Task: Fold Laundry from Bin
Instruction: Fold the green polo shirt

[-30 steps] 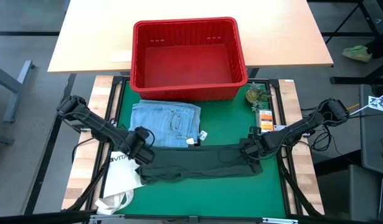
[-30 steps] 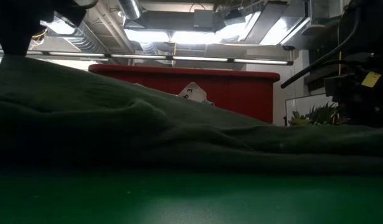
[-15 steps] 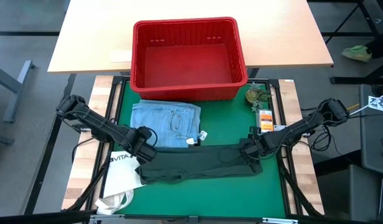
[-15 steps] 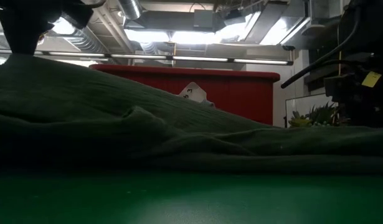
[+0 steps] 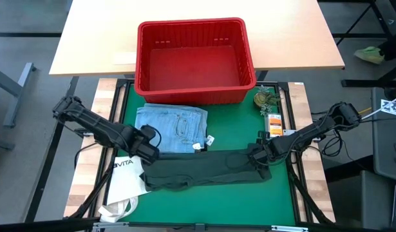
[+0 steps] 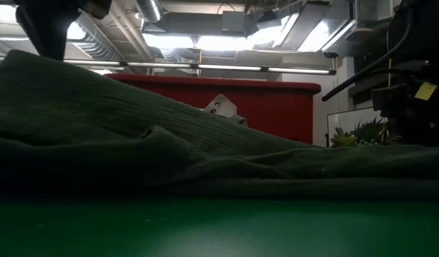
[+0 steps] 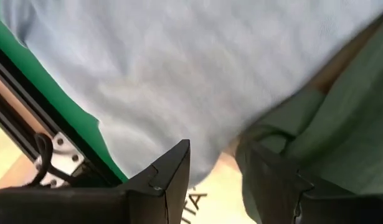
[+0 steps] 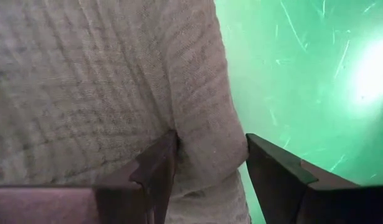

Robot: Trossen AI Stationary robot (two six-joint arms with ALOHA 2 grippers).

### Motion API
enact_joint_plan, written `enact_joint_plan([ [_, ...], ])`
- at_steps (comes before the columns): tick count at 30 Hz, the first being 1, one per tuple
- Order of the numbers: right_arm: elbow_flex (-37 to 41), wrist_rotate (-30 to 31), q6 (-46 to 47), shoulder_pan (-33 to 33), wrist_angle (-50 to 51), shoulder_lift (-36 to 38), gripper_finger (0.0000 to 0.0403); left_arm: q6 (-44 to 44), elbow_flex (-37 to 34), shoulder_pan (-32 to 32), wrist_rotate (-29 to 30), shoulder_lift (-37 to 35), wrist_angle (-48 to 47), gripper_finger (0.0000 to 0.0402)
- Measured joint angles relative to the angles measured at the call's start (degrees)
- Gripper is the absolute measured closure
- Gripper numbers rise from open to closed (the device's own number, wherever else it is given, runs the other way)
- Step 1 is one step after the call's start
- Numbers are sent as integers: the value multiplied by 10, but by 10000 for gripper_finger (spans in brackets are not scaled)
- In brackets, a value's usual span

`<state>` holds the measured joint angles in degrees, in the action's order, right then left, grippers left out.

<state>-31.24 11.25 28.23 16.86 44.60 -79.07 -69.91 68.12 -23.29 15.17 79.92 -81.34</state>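
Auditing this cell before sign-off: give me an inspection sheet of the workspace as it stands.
Surface: green mat, partly bare.
Job's things: red bin looks empty; folded light jeans by it; dark green piece spread across the front.
Clutter: white tote under the green piece's left end; small plant.
Grippers: left pincer open and empty, right pincer grips an end of the green piece.
Cables: along both arms.
Surroundings: wooden table behind.
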Motion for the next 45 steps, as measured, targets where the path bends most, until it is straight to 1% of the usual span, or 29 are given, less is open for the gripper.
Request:
enact_joint_plan([
  [7, 0, 1, 0, 0, 1, 0, 207, -4, 0, 5, 38, -42, 7, 253],
  [9, -3, 2, -1, 0, 8, 0, 207, 0, 0, 3, 38, -48, 39, 253],
  [11, -18, -2, -6, 0, 39, -3, 207, 17, 0, -5, 38, -50, 82, 253],
  [15, -69, -7, -23, 0, 122, -7, 207, 75, 0, -25, 38, -50, 175, 253],
  [18, -110, 8, -28, 0, 154, -5, 207, 112, 0, -37, 41, -50, 241, 253],
  [20, -129, 17, -32, 0, 184, -5, 207, 138, 0, -47, 49, -50, 269, 253],
  [22, -147, 22, -32, 0, 190, -5, 207, 157, 0, -58, 65, -49, 284, 253],
  [25, -164, 29, -32, 1, 199, -4, 207, 165, 0, -72, 77, -39, 301, 253],
  [30, -172, 42, -48, 1, 144, -4, 207, 165, 0, -95, 79, 0, 306, 253],
  [32, -172, 35, -66, 1, 108, -4, 207, 165, 0, -102, 79, 22, 311, 253],
  [36, -173, 4, -116, 1, 71, -3, 207, 166, 0, -109, 79, 61, 350, 253],
  [41, -173, -4, -145, 0, 87, -3, 207, 166, 0, -110, 79, 91, 406, 253],
  [45, -173, -4, -162, 0, 128, -3, 207, 167, 0, -108, 83, 102, 442, 253],
])
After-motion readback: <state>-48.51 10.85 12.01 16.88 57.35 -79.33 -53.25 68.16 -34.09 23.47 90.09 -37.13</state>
